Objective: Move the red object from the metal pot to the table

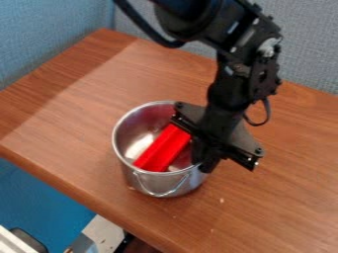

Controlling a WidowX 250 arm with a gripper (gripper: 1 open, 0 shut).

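Note:
The metal pot [142,170] stands on the table [93,84] near its front edge. The red object [164,148] lies slanted inside it, its upper end toward the pot's right rim. My gripper [199,139] points almost straight down at that right rim, beside the red object's upper end. Its jaws are shut. The fingertips are hidden behind the gripper body, so I cannot tell whether they pinch the rim, the red object, or nothing.
The table's front edge [79,173] runs close below the pot. Blue walls [40,35] stand behind and to the left. The dark arm [238,49] reaches in from the top right above the back of the table.

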